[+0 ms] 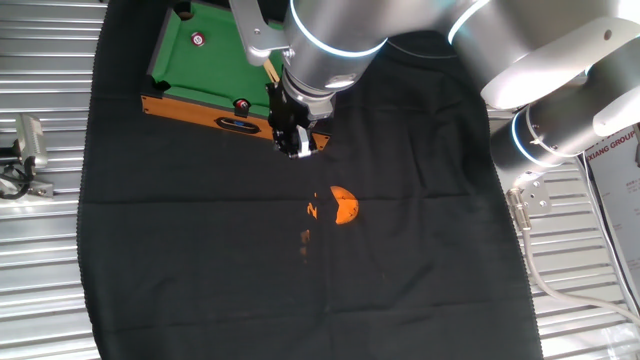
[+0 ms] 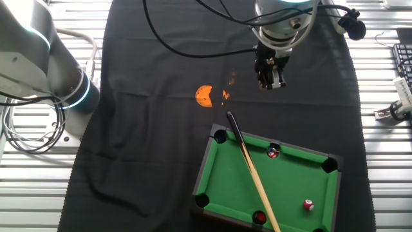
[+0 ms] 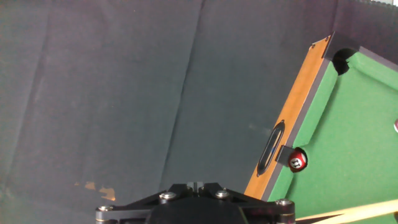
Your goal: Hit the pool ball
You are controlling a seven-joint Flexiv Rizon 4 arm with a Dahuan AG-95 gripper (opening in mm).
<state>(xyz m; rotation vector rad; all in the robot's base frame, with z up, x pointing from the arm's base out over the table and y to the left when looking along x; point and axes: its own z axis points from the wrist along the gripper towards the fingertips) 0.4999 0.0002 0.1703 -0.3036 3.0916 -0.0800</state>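
The pool ball (image 1: 198,40), tiny, bright red with a white spot, lies on the felt of the green toy pool table (image 1: 215,70). It also shows in the other fixed view (image 2: 308,205), near the table's far end. My gripper (image 1: 295,140) hangs over the black cloth just off the table's orange-sided long edge, far from the ball; in the other fixed view it (image 2: 269,80) is beyond the table's corner. In the hand view its fingertips (image 3: 196,185) sit pressed together with nothing between them. A wooden cue (image 2: 252,171) lies across the table, apart from the gripper.
A darker red ball (image 3: 298,160) sits by the side pocket near the orange rail (image 3: 286,124); another dark ball (image 2: 259,218) rests in the opposite pocket. Orange light patches (image 1: 343,205) mark the black cloth. A keyboard (image 2: 403,64) lies at the right edge.
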